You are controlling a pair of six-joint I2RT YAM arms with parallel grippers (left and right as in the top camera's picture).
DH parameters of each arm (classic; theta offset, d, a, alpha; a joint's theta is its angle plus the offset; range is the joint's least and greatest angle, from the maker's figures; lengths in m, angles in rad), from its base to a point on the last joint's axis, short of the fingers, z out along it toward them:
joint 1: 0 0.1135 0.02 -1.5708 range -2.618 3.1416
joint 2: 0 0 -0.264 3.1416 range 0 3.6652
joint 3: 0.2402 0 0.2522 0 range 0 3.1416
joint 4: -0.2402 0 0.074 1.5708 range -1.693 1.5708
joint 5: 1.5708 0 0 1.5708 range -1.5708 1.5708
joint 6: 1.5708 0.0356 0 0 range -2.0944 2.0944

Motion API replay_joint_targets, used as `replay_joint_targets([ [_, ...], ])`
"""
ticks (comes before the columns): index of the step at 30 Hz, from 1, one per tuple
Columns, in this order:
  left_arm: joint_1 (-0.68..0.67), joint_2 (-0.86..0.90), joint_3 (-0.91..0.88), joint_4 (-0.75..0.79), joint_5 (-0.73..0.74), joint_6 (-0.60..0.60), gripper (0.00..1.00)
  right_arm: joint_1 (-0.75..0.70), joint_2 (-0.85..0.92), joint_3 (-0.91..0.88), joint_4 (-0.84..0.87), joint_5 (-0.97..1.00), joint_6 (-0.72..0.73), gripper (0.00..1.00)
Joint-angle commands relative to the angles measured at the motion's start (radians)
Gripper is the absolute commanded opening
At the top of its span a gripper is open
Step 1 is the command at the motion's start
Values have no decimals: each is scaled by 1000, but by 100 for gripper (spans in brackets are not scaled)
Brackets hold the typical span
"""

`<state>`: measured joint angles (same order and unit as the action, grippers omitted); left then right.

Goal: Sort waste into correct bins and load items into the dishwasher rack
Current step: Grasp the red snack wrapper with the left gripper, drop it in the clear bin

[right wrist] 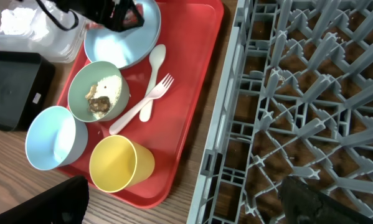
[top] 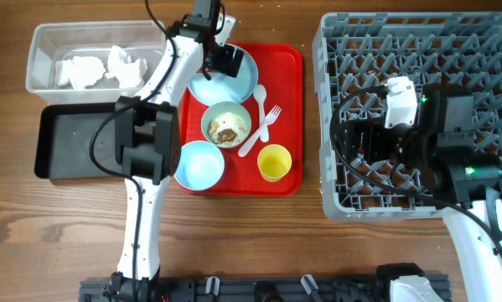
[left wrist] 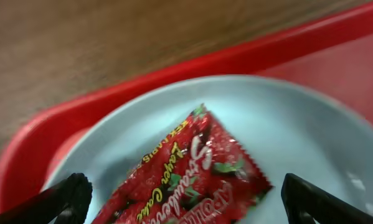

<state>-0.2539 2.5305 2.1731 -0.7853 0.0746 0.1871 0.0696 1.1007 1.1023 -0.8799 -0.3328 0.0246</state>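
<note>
My left gripper (top: 219, 60) is open over the light blue plate (top: 245, 81) at the back of the red tray, its fingers either side of the red-and-white wrapper (left wrist: 192, 171) that lies on the plate (left wrist: 298, 130). The pale green bowl (top: 226, 125) holds brown scraps and rice crumbs. The white spoon (top: 256, 119) and fork (top: 268, 122) lie beside it. The light blue bowl (top: 199, 164) and yellow cup (top: 274, 162) stand at the tray's front. Crumpled white napkins (top: 95, 67) lie in the clear tub (top: 43, 44). My right gripper (right wrist: 186, 199) is open and empty over the grey rack's (top: 338, 205) left edge.
The black tray (top: 58, 143) lies left of the red serving tray (top: 288, 67), in front of the clear tub. My left arm reaches over the red tray's left side. The rack (right wrist: 311, 112) fills the right of the table. Bare wood lies in front.
</note>
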Motion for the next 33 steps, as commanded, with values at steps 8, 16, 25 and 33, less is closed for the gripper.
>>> replay_joint_targets([
  [8, 9, 14, 21, -164, -5, -101, 4, 3, 68, 21, -1, -6, 4, 100],
  [16, 200, -358, 169, -308, -25, -274, 4, 3, 74, 21, 7, -6, 4, 100],
  [25, 352, -219, 135, -340, -20, -274, 91, 3, 74, 21, 16, -6, 4, 100],
  [33, 325, -513, 135, -565, 204, -275, 95, 3, 73, 22, 11, -10, 5, 100],
])
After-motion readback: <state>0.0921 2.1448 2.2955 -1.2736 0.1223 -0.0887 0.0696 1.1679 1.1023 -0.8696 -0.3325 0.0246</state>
